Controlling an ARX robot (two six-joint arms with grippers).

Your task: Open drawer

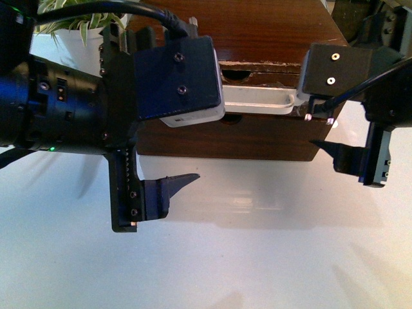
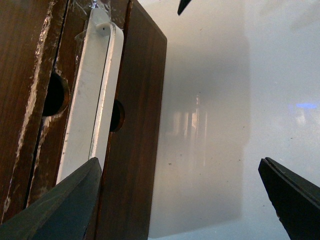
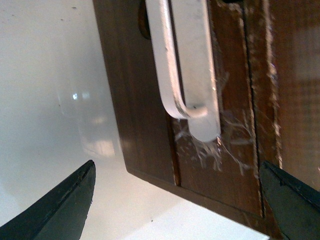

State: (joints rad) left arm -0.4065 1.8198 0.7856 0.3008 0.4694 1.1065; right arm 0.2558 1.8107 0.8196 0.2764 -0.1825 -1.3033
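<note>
Before the drawer [image 1: 270, 80], left gripper [image 2: 179, 165] and right gripper [image 3: 177, 167] agape, empty; tape strands [image 3: 210, 145] clearest in right wrist view.

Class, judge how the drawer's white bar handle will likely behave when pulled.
The handle looks rigid, probably not flexing. Only clear tape seems to hold it to the drawer, so a hard pull might peel it off.

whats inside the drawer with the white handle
Nothing of the inside shows: the dark-brown wooden drawer with the long white bar handle looks shut. Its semicircular notch shows only darkness; any contents are hidden behind its front.
</note>
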